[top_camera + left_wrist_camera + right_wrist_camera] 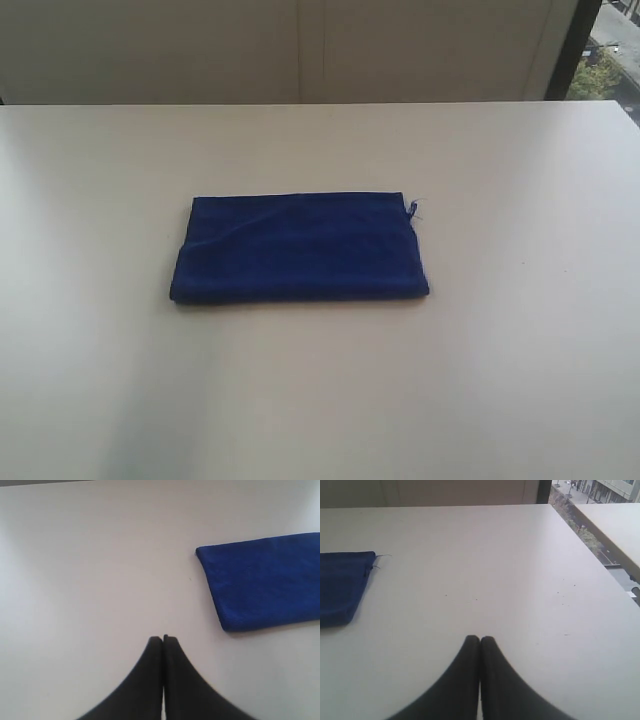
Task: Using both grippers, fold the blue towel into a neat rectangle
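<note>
Your blue towel [300,248] lies flat near the middle of the desk [520,390]. It already makes a wide, tidy rectangle, with the layers stacked and the long edges close to parallel. Its left short edge looks softly rounded, as a fold would be, and the far left corner sits a touch inward (a slight slant, not a mess). At the far right corner a thread [413,208] or tag end pokes out; it is too small to say which.

Neither arm shows in the exterior view. The left end effector [163,639] hangs over bare desk, well apart from the towel's short edge. Its two fingers are pressed together with nothing between them. The right end effector [480,639] is in the same state on the other side of the towel, fingers together and empty above bare desk. Past the far right corner of the desk, a window [600,50] shows some greenery.

From how the cloth lies, you can take the folding as done, or very nearly so. At most, you might square up that slanted corner and tuck in the stray thread. Nothing else appears to be left.
</note>
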`<state>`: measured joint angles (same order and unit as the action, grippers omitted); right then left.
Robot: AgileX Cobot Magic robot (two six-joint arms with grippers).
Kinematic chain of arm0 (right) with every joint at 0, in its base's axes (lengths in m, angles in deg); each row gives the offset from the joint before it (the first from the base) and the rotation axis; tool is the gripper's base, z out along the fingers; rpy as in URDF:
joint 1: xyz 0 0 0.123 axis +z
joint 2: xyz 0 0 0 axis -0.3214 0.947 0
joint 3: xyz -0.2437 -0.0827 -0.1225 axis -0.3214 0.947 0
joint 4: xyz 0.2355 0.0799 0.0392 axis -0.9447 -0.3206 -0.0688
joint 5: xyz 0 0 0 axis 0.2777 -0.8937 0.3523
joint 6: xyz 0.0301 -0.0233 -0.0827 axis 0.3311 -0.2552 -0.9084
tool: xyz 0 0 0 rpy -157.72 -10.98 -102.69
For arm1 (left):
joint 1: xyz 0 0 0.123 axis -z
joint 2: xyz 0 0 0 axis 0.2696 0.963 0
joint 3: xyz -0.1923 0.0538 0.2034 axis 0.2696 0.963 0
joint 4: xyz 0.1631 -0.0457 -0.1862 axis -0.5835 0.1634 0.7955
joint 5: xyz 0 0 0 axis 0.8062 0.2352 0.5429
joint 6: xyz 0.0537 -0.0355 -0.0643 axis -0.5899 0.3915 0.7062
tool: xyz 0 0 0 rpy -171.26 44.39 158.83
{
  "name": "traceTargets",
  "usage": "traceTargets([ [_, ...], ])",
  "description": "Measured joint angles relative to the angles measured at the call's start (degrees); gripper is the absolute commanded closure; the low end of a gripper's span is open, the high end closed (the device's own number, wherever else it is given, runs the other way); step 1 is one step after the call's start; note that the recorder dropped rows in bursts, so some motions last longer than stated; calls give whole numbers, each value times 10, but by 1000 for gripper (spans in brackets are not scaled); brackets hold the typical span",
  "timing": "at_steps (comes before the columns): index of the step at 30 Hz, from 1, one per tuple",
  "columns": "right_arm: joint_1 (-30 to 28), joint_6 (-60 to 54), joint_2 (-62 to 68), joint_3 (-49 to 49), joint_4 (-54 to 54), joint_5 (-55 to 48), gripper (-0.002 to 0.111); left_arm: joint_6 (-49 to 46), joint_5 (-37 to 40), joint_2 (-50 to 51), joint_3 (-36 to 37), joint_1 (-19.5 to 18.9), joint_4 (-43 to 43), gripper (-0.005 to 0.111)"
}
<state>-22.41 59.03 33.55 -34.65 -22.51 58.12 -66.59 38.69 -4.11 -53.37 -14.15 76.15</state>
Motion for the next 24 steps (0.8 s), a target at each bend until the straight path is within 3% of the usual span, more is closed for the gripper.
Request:
traceTargets([
  [10, 0, 0, 0, 0, 0, 13, 108, 0, 0, 0, 0, 0, 0, 107],
  [24, 42, 0, 0, 0, 2, 13, 108, 0, 0, 0, 0, 0, 0, 107],
])
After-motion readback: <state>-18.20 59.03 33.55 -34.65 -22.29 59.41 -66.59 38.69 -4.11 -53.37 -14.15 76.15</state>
